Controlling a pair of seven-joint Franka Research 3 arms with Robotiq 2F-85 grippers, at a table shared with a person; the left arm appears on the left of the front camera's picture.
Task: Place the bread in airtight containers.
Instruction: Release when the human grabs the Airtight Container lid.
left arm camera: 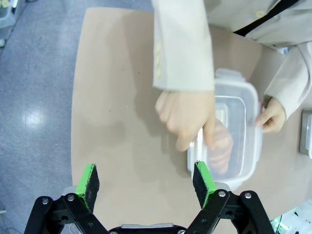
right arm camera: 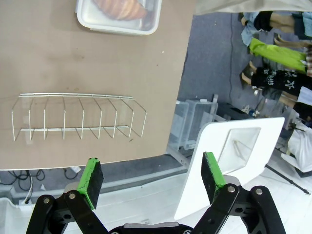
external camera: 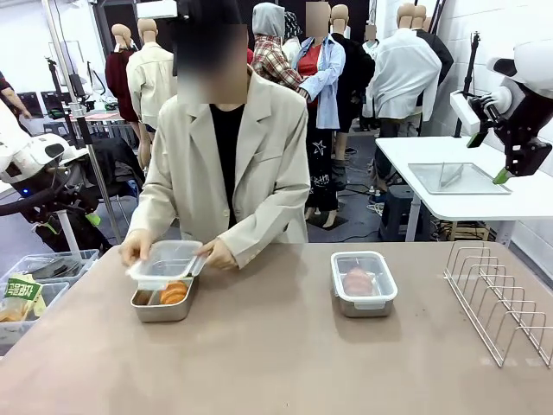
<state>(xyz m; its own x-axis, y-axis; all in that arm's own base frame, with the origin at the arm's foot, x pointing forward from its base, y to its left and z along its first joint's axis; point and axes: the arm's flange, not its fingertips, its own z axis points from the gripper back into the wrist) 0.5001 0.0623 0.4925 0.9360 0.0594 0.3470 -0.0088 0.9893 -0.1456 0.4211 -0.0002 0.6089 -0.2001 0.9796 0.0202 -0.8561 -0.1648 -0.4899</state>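
Steel tin [external camera: 162, 304] with bread [external camera: 174, 292] lower left of front frame, person's hands [external camera: 136, 247] holding clear lid [external camera: 167, 260] over it, lidded tin [external camera: 364, 283] with roll [external camera: 358, 280] centre right, wire rack [external camera: 499, 300] far right, left gripper [left arm camera: 146, 186] and right gripper [right arm camera: 152, 178] fingers spread, holding nothing.

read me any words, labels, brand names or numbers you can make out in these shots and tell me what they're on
Some text can be read.
Green packet in the clear bin at the table's left edge: it carries white Korean print, "곡물과자".
Containers, lid and wire rack: no markings visible.
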